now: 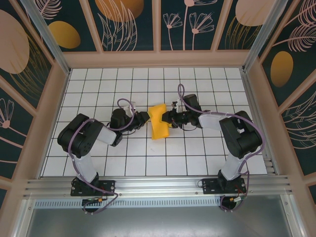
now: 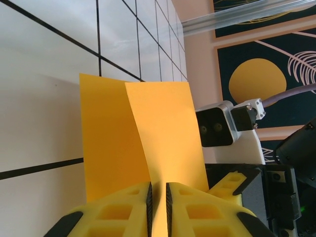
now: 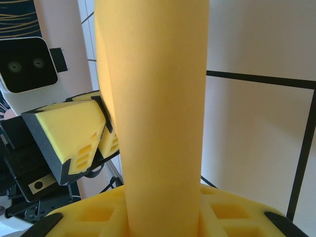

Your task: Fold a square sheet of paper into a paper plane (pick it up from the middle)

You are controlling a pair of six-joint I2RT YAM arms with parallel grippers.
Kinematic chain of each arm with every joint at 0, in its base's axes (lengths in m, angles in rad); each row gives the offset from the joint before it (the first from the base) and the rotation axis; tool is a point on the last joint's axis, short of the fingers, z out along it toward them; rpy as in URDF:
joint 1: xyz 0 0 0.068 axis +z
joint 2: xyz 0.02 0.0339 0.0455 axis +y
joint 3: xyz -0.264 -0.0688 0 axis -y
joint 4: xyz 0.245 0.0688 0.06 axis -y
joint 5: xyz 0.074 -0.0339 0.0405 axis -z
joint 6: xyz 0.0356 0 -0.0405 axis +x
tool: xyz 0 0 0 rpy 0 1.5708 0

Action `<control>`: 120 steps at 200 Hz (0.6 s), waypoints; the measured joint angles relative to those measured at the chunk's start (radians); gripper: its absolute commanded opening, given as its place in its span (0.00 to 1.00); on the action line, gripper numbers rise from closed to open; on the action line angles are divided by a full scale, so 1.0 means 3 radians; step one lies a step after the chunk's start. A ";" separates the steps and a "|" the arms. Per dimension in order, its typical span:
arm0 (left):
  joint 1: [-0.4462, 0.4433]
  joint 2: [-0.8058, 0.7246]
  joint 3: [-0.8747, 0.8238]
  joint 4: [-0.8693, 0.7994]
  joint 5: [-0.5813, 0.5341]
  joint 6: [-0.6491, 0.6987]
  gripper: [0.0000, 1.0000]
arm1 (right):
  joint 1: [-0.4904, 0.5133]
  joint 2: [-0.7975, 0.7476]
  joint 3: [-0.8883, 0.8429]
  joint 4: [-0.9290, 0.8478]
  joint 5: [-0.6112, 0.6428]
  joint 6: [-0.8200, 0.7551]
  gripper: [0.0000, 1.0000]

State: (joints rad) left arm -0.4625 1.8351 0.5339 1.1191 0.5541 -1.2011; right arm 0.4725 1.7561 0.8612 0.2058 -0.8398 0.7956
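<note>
While the left pincer (image 2: 158, 191) clamps one edge of the square sheet of paper (image 1: 159, 122) in the thin slit between its jaws and the right pincer (image 3: 163, 212) grips the rounded bend in the middle, the sheet bows between them at the centre of the frame, above the white gridded surface (image 1: 197, 148). Folding seems barely begun: a soft curl, no sharp crease, no pointed nose. No container plays a part.

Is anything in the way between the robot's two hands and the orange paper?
No, nothing visible is in the way. The left hand pinches one edge of the square sheet of paper, and the right hand grips the rounded bend in the middle. The sheet bends between them.
</note>
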 measured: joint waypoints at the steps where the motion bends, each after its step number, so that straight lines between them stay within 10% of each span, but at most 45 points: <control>1: 0.0000 0.0003 0.0000 0.0000 0.0000 0.0000 0.17 | 0.0000 0.0001 0.0000 0.0000 0.0000 0.0000 0.33; 120: -0.0018 0.0034 0.0408 -0.0935 -0.0066 0.0671 0.00 | -0.0032 0.0039 0.0086 -0.0649 0.0395 -0.0437 0.58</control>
State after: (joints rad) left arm -0.4679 1.8454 0.6563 0.8387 0.5343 -0.9997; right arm 0.4629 1.7679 0.8871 0.0113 -0.7212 0.6643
